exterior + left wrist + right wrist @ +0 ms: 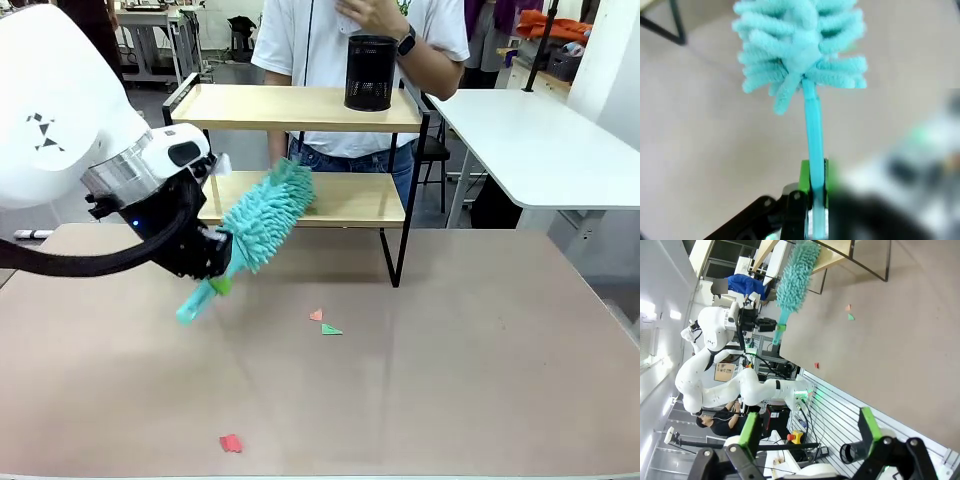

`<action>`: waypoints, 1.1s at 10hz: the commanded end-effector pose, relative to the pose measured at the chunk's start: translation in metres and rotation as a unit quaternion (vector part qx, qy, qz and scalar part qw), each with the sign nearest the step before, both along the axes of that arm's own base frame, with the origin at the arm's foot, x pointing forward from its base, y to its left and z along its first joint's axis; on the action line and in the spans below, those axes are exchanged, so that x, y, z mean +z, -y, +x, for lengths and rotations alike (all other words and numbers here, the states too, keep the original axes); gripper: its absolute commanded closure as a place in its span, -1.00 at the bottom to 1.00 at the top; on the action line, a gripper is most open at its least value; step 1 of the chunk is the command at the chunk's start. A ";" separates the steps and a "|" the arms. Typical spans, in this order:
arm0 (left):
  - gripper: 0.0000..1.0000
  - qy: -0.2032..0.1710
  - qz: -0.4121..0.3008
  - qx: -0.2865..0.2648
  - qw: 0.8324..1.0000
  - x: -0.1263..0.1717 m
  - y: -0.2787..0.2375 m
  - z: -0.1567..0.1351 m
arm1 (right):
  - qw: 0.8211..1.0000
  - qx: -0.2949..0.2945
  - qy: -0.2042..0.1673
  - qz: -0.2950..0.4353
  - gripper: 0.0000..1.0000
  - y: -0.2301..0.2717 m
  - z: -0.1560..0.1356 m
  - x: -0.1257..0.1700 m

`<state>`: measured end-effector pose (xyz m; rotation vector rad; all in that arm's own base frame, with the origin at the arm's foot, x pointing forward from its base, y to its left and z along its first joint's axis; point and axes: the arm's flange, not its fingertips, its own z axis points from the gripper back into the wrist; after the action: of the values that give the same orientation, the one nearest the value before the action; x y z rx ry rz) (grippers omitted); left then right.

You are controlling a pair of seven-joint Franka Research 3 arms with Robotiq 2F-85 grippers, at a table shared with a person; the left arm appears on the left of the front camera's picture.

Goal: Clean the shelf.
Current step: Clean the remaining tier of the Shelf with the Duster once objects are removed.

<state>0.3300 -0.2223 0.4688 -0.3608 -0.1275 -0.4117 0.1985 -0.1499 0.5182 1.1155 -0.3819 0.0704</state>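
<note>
Left gripper (pixel 218 278) is clamped on the teal microfiber duster (pixel 265 215) by its handle. The head is tilted up at the shelf (pixel 290 107) across the table (pixel 450 380), looks lined up for sweeping the lower board (pixel 350 200). Right gripper (pixel 807 429) has its jaws apart.

Black mesh cup (pixel 371 72): upright on top board of the shelf (pixel 270 105), toward its right end.
Brown table (pixel 470 390): three paper scraps on it.
Pink scrap (pixel 316 315) and green scrap (pixel 331 329): just beside each other, mid-table, on the near side of the shelf.
Red scrap (pixel 231 443): alone, well apart from the pair, close to near edge, left of centre.
White table (pixel 540 140): far right.
Person in white T-shirt (pixel 300 45): standing at far side, behind the shelf.
</note>
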 end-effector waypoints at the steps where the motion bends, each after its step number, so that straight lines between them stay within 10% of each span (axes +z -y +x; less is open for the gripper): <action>1: 0.75 -0.036 0.011 -0.142 0.989 0.007 -0.020 -0.006 | 1.000 0.002 0.016 0.007 -1.00 -0.001 0.001 0.001; 5: 0.75 -0.100 0.019 -0.302 0.948 0.020 -0.045 -0.020 | 1.000 0.002 0.016 0.007 -1.00 -0.001 0.001 0.001; 11: 0.75 -0.107 -0.100 -0.274 0.950 0.065 -0.136 -0.030 | 1.000 0.002 0.016 0.007 -1.00 -0.001 0.001 0.001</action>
<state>0.3069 -0.1274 0.5087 -0.5156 0.1967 -0.9026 0.1985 -0.1499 0.5181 1.1155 -0.3820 0.0705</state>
